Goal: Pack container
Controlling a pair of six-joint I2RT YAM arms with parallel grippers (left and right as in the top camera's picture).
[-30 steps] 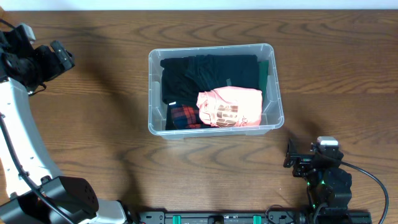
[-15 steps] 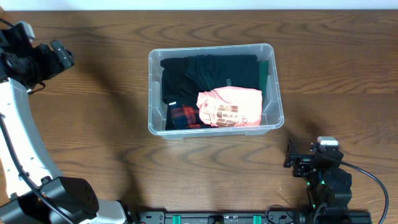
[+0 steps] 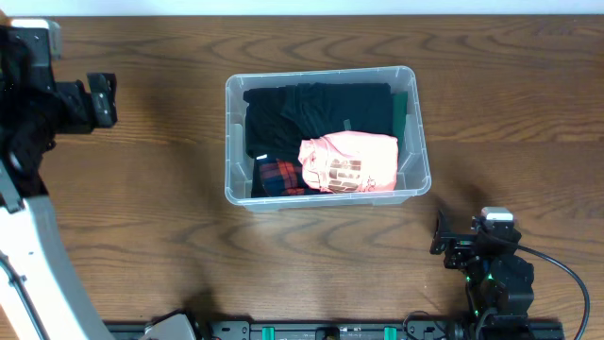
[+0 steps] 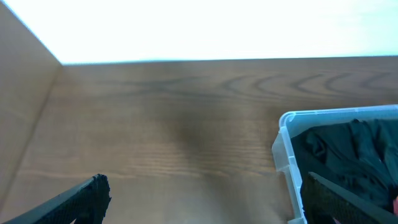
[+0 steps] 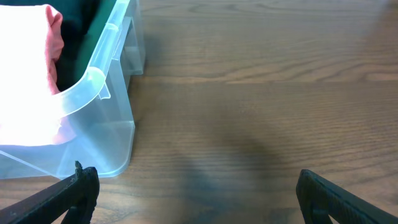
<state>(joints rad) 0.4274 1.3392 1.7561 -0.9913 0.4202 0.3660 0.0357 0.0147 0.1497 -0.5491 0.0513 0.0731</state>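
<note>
Overhead, the right gripper (image 3: 440,238) sits at lower right, fingers spread, empty. The container (image 3: 326,74) at centre holds dark clothes (image 3: 302,109), a plaid piece (image 3: 278,177) and a pink garment (image 3: 349,162). Nothing to pack shows outside it, so packing looks essentially done. At upper left, the left gripper (image 3: 102,99) hangs released, empty.

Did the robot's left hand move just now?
Yes. In the overhead view the left gripper has risen a little higher above the table; the container has not budged.
</note>
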